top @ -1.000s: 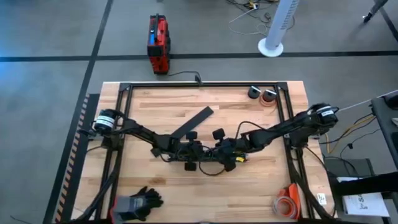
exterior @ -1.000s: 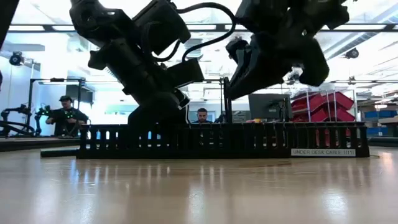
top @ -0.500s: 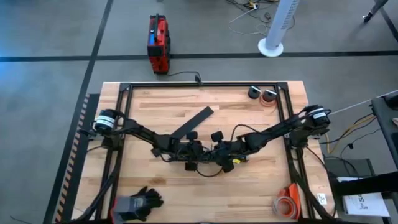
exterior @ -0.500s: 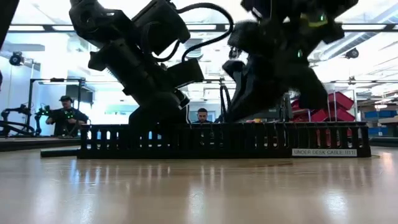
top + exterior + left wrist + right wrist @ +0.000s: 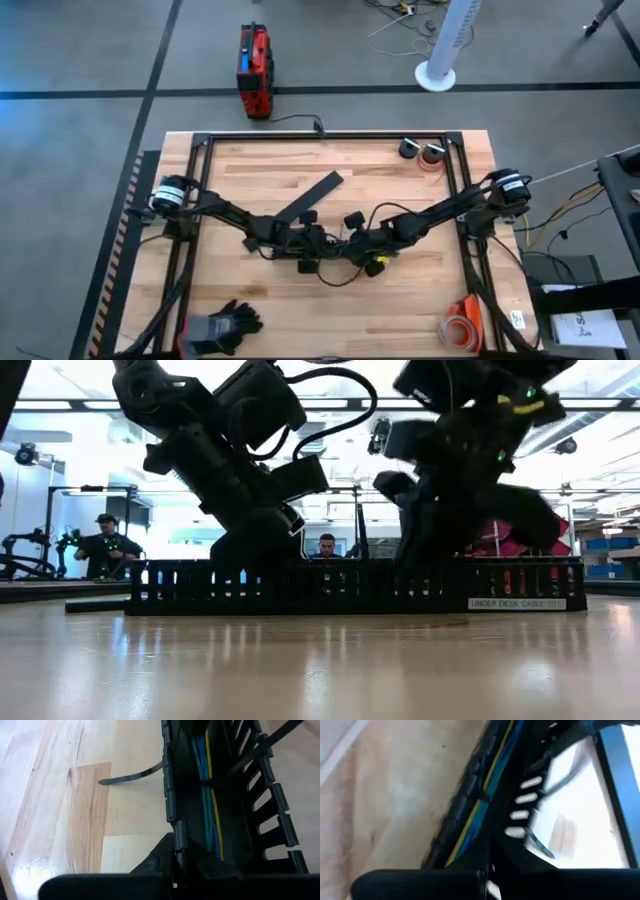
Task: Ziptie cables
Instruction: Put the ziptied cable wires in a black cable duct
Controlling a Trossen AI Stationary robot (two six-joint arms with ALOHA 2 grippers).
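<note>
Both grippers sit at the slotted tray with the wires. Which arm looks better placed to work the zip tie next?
Probably the left. The left wrist view shows a zip tie trailing onto the table beside the slotted tray, with the cables lying inside. The right gripper is equally near, but its view is blurred.

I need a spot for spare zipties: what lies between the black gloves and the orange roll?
Nothing: in the high view, only bare wooden table runs from the gloves to the orange roll.
</note>
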